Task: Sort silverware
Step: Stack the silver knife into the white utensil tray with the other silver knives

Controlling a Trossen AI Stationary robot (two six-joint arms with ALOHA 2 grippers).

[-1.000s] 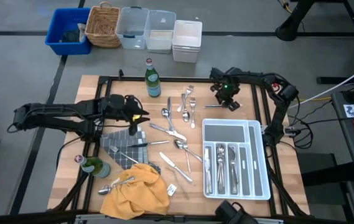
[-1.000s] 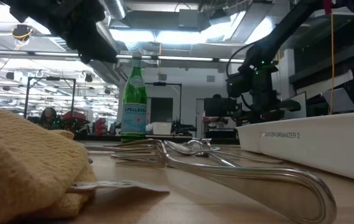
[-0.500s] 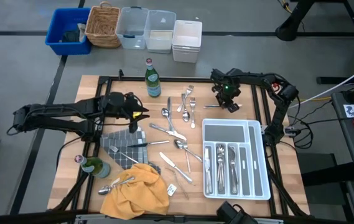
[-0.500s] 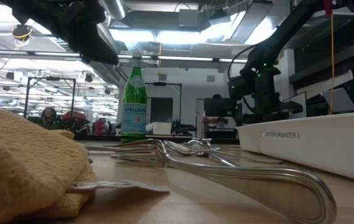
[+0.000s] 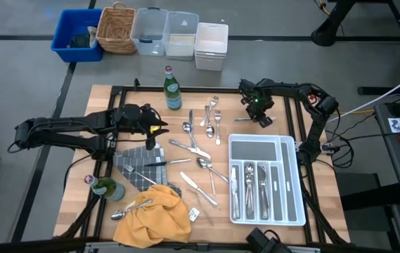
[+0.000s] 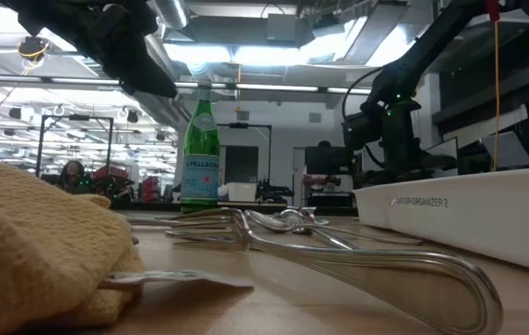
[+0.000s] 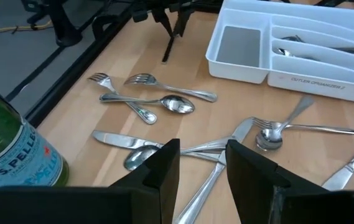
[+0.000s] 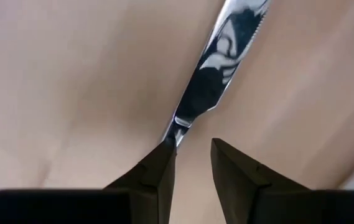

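At the left, the high view shows the left tool [image 5: 156, 131] hanging over the tabletop [image 5: 294, 105], above the edge of a grey cloth [image 5: 131, 167]. Its own wrist view adds what the top view hides: the two dark fingers [image 7: 164, 168] stand spread, with nothing between them. Just ahead of this tool lies the loose silverware [image 7: 164, 102]: slim shiny forks, spoons and knives, some crossing each other, scattered over the middle of the wood. Near the front left corner, a yellow cloth [image 5: 154, 214] covers part of a spoon, and one green bottle [image 5: 108, 188] stands beside it; a second bottle [image 5: 173, 88] stands at the far edge.

At the right, a white tray [image 5: 292, 146] already holds several pieces, laid along its narrow compartments, while its wide compartment is bare.

The right tool [image 5: 259, 118] is just behind the middle of the tray's far edge. From above, what it carries is hard to see. The left wrist view shows a thin knife [image 7: 168, 43] hanging tilted from it towards the wood. The right wrist view shows this knife close: a bright mirror blade reaching forward, its narrow neck pinched at the fingertips [image 8: 164, 158].
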